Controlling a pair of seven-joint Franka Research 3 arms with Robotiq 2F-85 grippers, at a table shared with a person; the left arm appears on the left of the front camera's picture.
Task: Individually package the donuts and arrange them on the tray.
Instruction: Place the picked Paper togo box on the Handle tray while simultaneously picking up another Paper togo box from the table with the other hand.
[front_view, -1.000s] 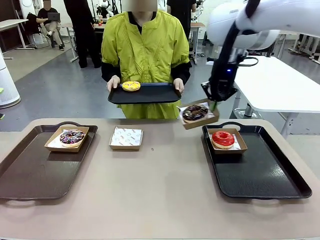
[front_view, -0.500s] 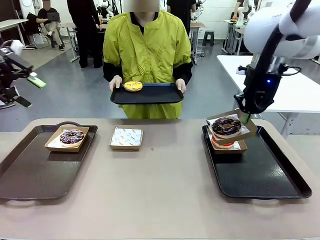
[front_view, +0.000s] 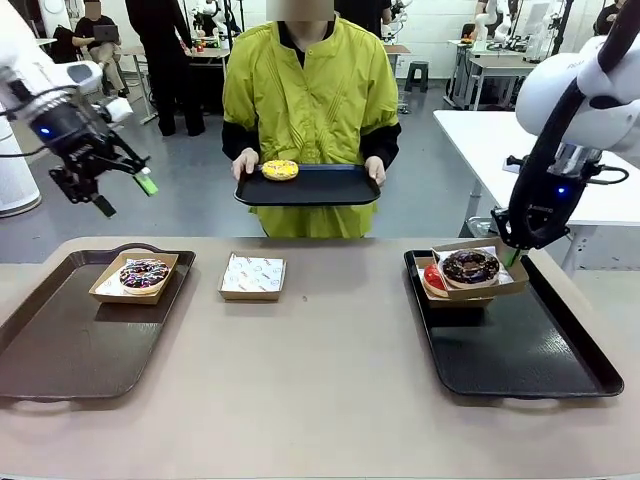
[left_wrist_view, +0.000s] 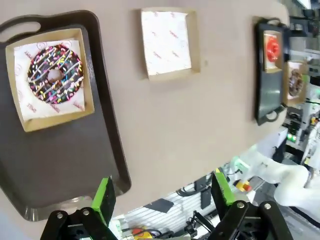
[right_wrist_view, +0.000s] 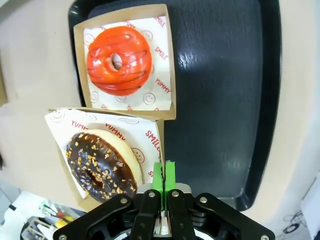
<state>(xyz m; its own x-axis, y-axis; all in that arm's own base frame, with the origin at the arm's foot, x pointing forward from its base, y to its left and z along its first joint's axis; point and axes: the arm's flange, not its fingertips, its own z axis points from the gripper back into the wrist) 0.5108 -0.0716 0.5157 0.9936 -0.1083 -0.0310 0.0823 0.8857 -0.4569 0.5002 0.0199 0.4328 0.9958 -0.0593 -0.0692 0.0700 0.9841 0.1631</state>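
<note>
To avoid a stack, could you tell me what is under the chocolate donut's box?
The boxed red-iced donut on the right tray lies partly below the chocolate donut's box, which the right gripper pinches by its edge. From the front, most of that donut is covered.

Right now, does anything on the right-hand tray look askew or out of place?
Yes. The chocolate donut's box, pinched at its rim by the right pincer, hangs tilted over the black tray, overlapping the red donut's box rather than sitting beside it.

I see a beige worktop (front_view: 320, 360), a person (front_view: 310, 100) in a yellow-green jacket standing across it, and a white table (front_view: 470, 150) behind, right.
</note>
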